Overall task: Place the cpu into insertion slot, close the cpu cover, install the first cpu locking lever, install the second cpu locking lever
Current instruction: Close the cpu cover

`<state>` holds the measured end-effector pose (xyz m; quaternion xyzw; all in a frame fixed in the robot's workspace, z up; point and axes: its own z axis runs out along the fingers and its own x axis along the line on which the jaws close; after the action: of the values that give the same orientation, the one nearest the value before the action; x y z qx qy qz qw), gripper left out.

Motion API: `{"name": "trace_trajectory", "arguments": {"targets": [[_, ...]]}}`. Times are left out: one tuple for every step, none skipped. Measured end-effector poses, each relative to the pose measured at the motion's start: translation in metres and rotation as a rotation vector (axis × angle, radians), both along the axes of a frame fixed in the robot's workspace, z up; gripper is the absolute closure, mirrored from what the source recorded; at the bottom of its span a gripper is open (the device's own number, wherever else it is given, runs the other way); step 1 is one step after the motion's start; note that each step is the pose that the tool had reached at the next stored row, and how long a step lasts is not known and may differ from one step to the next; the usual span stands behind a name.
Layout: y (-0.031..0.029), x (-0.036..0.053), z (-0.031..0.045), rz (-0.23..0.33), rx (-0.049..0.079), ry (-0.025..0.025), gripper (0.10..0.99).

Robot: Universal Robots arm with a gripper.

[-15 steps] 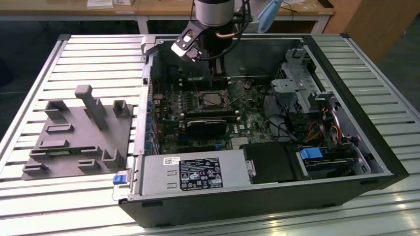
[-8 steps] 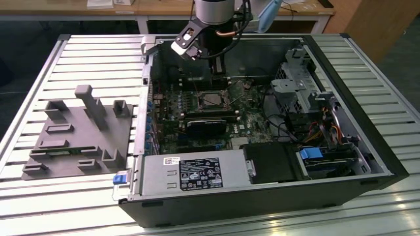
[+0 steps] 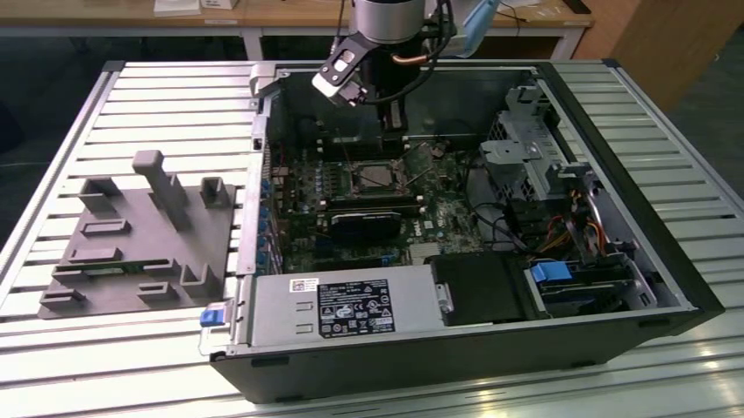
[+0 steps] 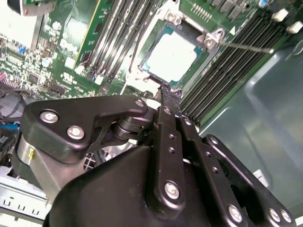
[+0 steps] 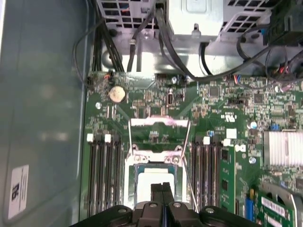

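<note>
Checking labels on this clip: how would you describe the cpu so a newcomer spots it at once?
Inside the open computer case, find the green circuit board; the insertion slot sits between its two banks of long black slots. The cpu lies in it, the only flat, pale silver square there.

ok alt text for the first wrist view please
The shut black claw hangs over the cpu, which lies in its slot on a green board. The cover appears swung open beside the slot, with black memory slots on either side.
</note>
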<state>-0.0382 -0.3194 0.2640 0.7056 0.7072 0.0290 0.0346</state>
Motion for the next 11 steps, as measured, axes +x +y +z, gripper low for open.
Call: {"name": "trace_trajectory", "arguments": {"targets": [[0.0,0.0019,0.0,0.0,0.0,0.0,0.984],[0.0,0.0039,0.0,0.0,0.0,0.0,0.984],[0.0,0.0062,0.0,0.0,0.0,0.0,0.984],[0.0,0.0088,0.0,0.0,0.0,0.0,0.984],[0.0,0.0117,0.0,0.0,0.0,0.0001,0.984],[0.0,0.0146,0.0,0.0,0.0,0.0002,0.984],[0.0,0.0174,0.0,0.0,0.0,0.0003,0.984],[0.0,0.0201,0.0,0.0,0.0,0.0003,0.984],[0.0,0.023,0.0,0.0,0.0,0.0005,0.984],[0.0,0.0261,0.0,0.0,0.0,0.0005,0.984],[0.0,0.0294,0.0,0.0,0.0,0.0007,0.984]]}}
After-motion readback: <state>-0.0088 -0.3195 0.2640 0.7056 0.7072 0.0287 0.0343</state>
